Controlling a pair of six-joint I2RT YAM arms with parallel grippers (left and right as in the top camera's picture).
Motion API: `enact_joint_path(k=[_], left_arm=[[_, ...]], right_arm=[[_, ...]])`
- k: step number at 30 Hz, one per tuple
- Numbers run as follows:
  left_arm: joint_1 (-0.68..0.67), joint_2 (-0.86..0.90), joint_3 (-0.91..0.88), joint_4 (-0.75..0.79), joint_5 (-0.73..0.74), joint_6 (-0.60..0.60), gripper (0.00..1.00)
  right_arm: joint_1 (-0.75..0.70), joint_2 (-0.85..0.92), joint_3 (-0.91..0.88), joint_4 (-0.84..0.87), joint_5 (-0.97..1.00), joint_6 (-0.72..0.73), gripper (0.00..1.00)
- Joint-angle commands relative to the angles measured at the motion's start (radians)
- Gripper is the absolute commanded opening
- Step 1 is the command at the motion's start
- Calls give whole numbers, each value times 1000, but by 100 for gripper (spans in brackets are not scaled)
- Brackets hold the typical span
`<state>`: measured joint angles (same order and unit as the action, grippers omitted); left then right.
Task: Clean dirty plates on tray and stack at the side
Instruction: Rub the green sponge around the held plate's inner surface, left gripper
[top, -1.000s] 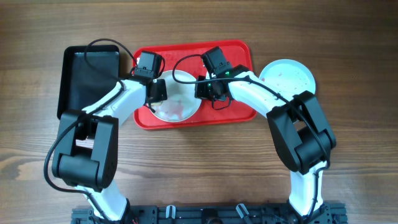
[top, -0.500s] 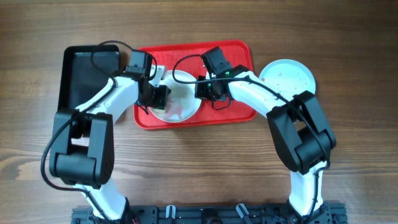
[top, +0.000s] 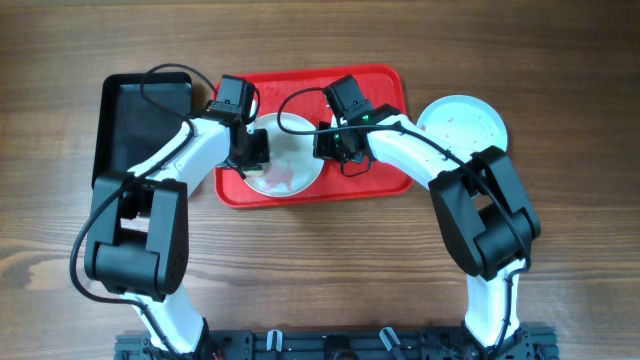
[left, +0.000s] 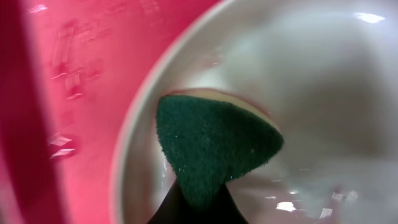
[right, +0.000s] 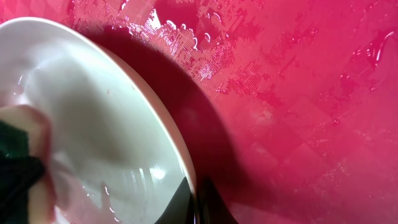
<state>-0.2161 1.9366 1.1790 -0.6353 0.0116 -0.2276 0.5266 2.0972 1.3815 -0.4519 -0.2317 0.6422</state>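
Left gripper (top: 252, 152) swung back onto plate (top: 290, 165) at 9 o'clock, pinching sponge (left: 211, 140). Right gripper (top: 326, 142) unmoved, clamping rim at 3 o'clock. Faint reddish smear visible; scrubbing likely unfinished.

Small sponge (left: 211, 143) shift across plate (left: 323, 93)

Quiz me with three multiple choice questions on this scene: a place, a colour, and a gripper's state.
1. The plate under the sponge lies: A on the red tray; B in a sink; C on a rack.
2. The sponge's face is: A blue; B green; C orange.
3. The right gripper is: A open; B out of view; C shut on the plate's rim.
A, red tray surrounds it; B, left wrist view shows green; C, its jaws pinch the rim.
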Motion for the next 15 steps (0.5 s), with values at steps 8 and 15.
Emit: enact_joint_path(k=[8,15], left_arm=[[22,179,-10,-225,184,122,4],[22,179,-10,-48,302,167,4]], right_arm=[[-13,26,-9,-5,36,19,4],[-13,26,-9,-5,36,15,4]])
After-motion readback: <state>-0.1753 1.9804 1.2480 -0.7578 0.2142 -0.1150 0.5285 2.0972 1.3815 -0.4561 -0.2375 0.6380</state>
